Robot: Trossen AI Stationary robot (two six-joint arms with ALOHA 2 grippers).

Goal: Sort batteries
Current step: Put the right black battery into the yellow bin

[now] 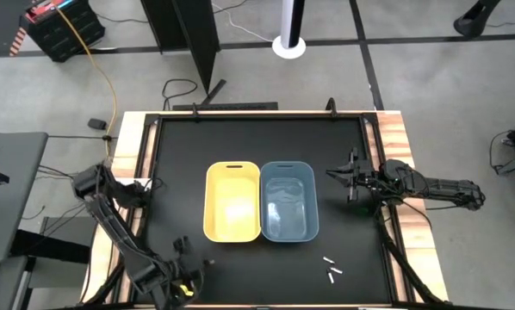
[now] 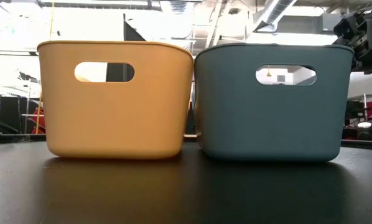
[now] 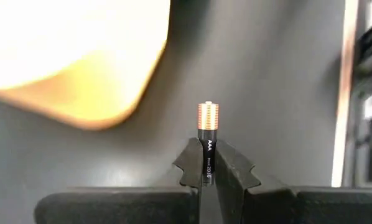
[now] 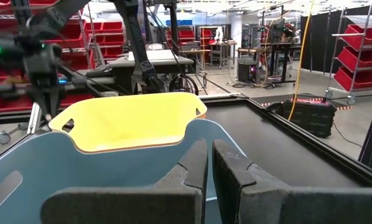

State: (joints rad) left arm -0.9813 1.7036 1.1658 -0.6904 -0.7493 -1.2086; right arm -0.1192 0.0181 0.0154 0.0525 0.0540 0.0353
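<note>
Black table (image 1: 180, 155) holds yellow bin (image 1: 232, 201) touching blue bin (image 1: 288, 200); three batteries (image 1: 331, 268) lie near its front edge. Left gripper (image 3: 208, 163) pinches a battery (image 3: 208, 130); right gripper (image 4: 209, 163), nearly closed and empty, sits beside the blue bin. Red shelving (image 4: 360, 59) lines the workshop behind.

Two bins (image 1: 232, 202) side by side mid-table, loose batteries (image 1: 331, 269) near the front edge, right of them

You have a yellow bin (image 1: 232, 202) at centre frame with a slate-blue bin (image 1: 288, 201) touching its right side, both on a black table (image 1: 180, 155) edged in pale wood. Your left gripper (image 3: 206, 163) is black; the AAA battery (image 3: 208, 134) pinched in it is black with a ribbed copper end. At lower right, the loose batteries (image 1: 331, 269) look white.
</note>
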